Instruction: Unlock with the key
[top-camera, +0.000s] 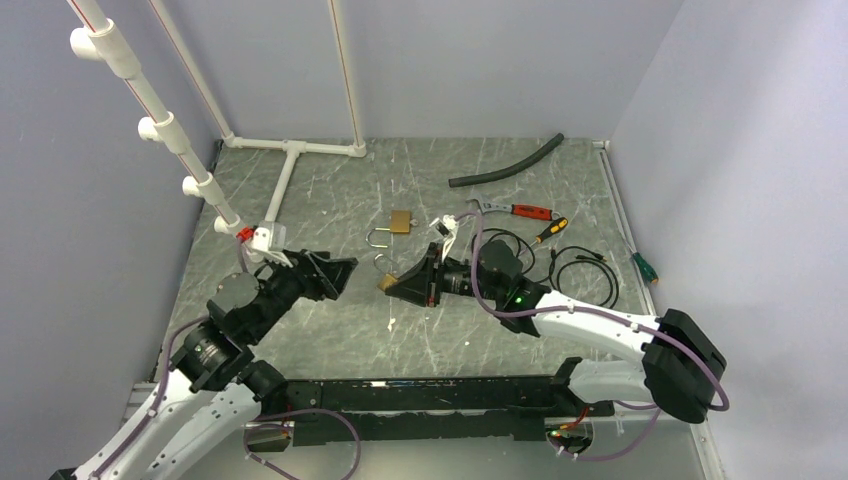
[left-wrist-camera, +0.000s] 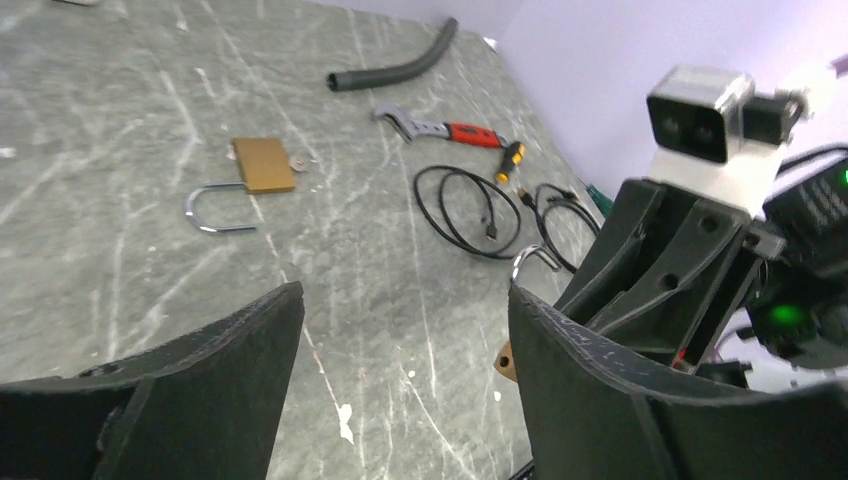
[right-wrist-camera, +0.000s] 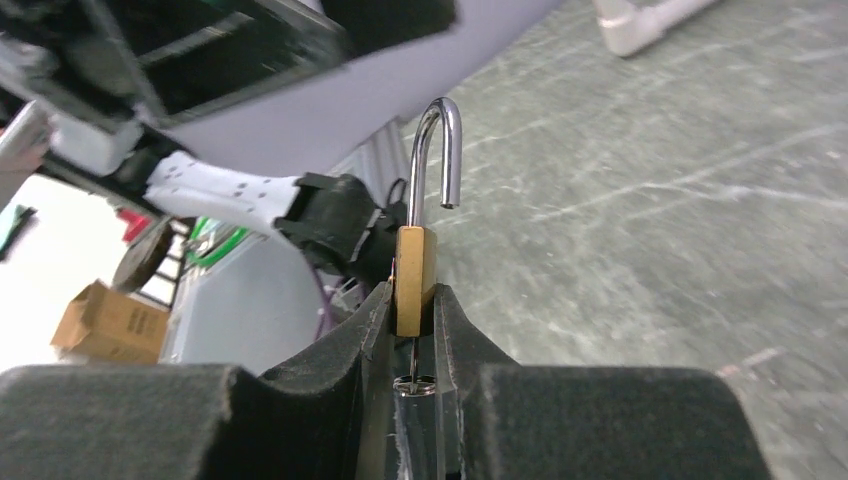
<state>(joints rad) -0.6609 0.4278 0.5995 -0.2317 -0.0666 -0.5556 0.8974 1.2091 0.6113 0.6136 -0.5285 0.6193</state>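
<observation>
Right wrist view: the right gripper (right-wrist-camera: 412, 297) clamps the brass padlock (right-wrist-camera: 414, 270), shackle (right-wrist-camera: 441, 140) sprung free, the key (right-wrist-camera: 414, 378) hanging from its underside between the fingers (right-wrist-camera: 340, 350). Just left, the left gripper (left-wrist-camera: 405, 297) gapes empty. Unsupported, the key could slip out and drop.

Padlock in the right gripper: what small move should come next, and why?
Probably the right gripper sets the padlock on the table and lets go: its shackle hangs free at one end, the key sits at its base, and the left gripper is open and empty.
</observation>
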